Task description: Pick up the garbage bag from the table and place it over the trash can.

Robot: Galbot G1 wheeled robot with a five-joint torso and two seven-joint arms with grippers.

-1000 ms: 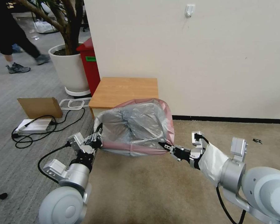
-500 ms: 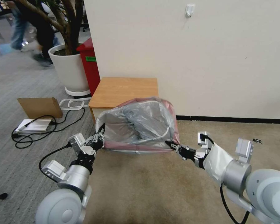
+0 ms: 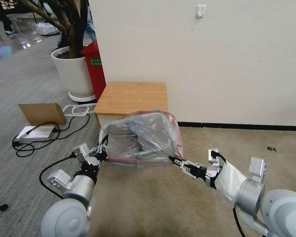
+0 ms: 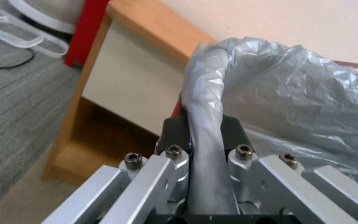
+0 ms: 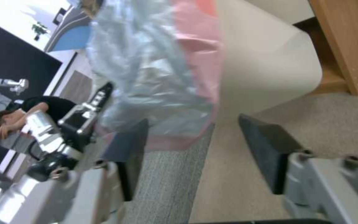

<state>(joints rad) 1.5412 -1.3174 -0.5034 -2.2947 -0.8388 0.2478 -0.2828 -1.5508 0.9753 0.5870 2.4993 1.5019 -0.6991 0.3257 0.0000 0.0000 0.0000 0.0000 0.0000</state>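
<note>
**Bag draped on the bin, one gripper let go**

Here, your head view had the garbage bag (image 3: 144, 135) spread over the trash can (image 5: 266, 71), which stood on beige carpet against the table (image 3: 133, 93). Your left gripper (image 4: 206, 137) pinched a twisted fold of the bag's rim. Your right gripper (image 5: 191, 149) stood spread apart, the pink band just beside one finger.
</note>
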